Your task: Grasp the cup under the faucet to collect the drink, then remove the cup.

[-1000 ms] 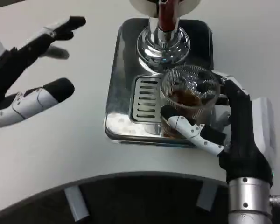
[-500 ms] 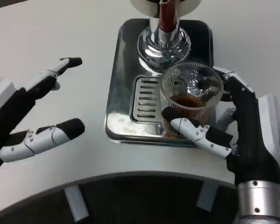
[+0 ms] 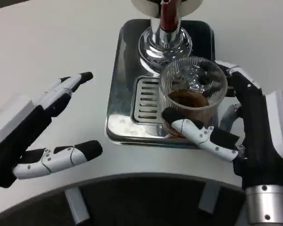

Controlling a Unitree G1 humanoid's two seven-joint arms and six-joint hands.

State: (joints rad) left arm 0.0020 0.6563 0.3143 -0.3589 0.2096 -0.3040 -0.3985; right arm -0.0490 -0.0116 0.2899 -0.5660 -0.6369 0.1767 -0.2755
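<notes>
A clear ribbed cup (image 3: 192, 96) with brown drink in it is gripped by my right hand (image 3: 240, 127), thumb across its front and fingers behind its right side. It hangs well above the steel drip tray (image 3: 120, 84), just in front of the chrome faucet base (image 3: 165, 44) with its red spout (image 3: 168, 16). My left hand (image 3: 35, 129) hovers open over the white table left of the tray, fingers spread and pointing toward it, holding nothing.
The slotted grate (image 3: 146, 99) of the tray lies left of the cup. The table's curved dark front edge (image 3: 132, 181) runs below both hands. Bare white tabletop (image 3: 47, 42) stretches to the left and behind.
The cup has risen slightly and come toward me in my right hand. My left hand has dropped lower and moved rightward, closer to the tray.
</notes>
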